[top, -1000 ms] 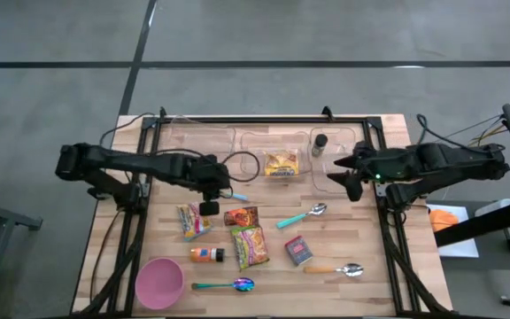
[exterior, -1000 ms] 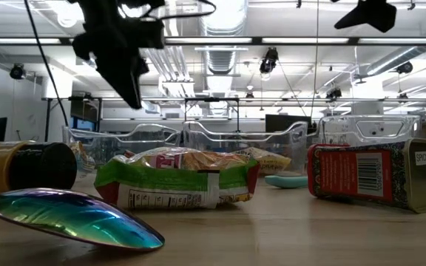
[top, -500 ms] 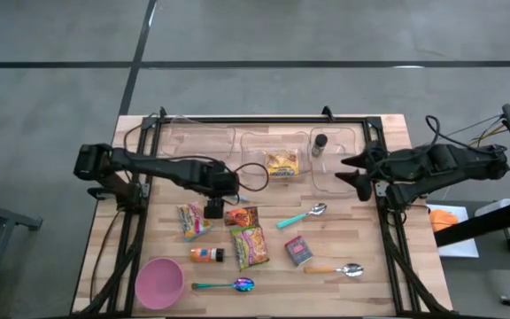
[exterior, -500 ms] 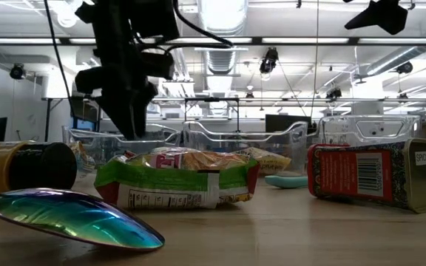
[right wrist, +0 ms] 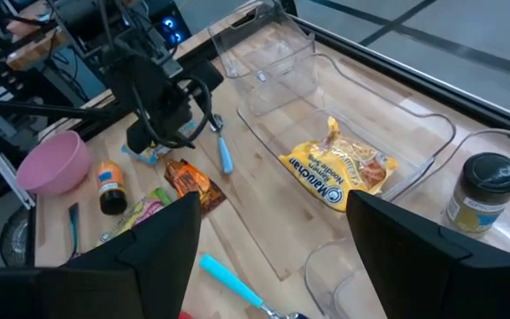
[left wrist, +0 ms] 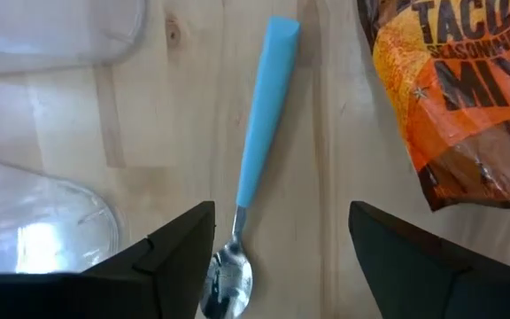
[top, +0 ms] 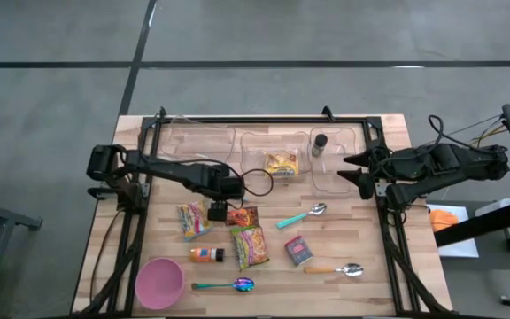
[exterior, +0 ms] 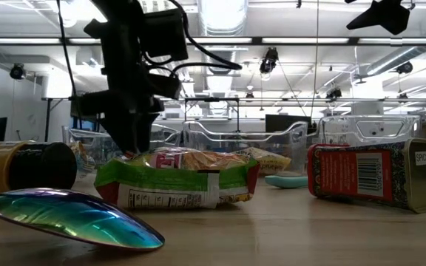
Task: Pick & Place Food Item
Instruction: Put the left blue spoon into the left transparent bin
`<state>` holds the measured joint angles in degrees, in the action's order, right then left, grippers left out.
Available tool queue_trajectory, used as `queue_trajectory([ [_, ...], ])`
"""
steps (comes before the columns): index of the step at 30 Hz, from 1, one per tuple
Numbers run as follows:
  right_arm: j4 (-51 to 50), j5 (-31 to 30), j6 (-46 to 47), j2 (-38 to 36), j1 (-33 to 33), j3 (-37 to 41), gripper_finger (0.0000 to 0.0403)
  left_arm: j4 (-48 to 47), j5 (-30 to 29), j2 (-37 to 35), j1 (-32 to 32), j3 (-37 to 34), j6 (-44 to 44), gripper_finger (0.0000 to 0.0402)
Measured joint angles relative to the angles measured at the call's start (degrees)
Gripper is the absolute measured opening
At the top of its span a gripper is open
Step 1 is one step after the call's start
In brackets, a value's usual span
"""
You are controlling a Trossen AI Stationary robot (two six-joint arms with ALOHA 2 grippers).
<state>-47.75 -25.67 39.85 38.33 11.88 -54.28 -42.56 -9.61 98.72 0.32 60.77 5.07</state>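
My left gripper (top: pixel 217 211) (left wrist: pixel 282 221) points down, low over the table and open. A blue-handled spoon (left wrist: pixel 259 151) lies flat on the wood between its fingers, touching neither as far as I can see. An orange taco mix packet (left wrist: pixel 459 97) (top: pixel 242 216) lies flat just beside one finger. In the low view the left gripper (exterior: pixel 135 140) hangs behind a green snack packet (exterior: pixel 176 181). A yellow noodle packet (top: pixel 281 164) (right wrist: pixel 339 173) lies in the clear tray's middle compartment. My right gripper (top: pixel 354 173) (right wrist: pixel 273 221) is open and raised over the tray's right end.
The clear tray (top: pixel 204 142) spans the far side, with a dark-lidded jar (top: pixel 320 143) in it. A colourful packet (top: pixel 192 221), orange bottle (top: pixel 207 254), red tin (top: pixel 298 251), pink bowl (top: pixel 159 282) and three more spoons (top: pixel 304 215) (top: pixel 335 268) (top: pixel 226 285) lie nearer.
My left gripper has come down toward the table and a little toward its near edge, to just above the blue-handled spoon, and it has opened. My right gripper has drawn back slightly toward the table's right edge. No object has moved.
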Motion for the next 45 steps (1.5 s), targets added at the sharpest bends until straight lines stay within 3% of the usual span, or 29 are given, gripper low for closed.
queue_trajectory([
  [6, 0.0, 0.0, -0.4, 0.0, 0.0, 0.0, 0.0278, 0.8, -2.3, 0.9, 0.2, 0.0, 2.2, 0.0269],
  [10, 0.0, 0.1, -0.8, 0.0, 0.0, 0.0, 0.0278, 1.9, 1.6, 1.3, 0.4, 0.0, 5.2, 0.0264],
  [22, 0.0, 0.2, -1.3, 0.0, 0.0, 0.0, 0.0278, 4.4, 6.8, 4.0, 3.8, 0.0, 7.6, 0.0194],
  [31, 0.0, 0.6, -1.5, 0.0, 0.0, 0.0, 0.0278, 5.7, 8.0, 4.2, 7.1, 0.2, 7.4, 0.0190],
  [45, -0.1, 0.7, -1.5, 0.0, 0.0, 0.0, 0.0278, 9.0, 10.5, 4.7, 6.9, -1.2, 8.0, 0.0190],
])
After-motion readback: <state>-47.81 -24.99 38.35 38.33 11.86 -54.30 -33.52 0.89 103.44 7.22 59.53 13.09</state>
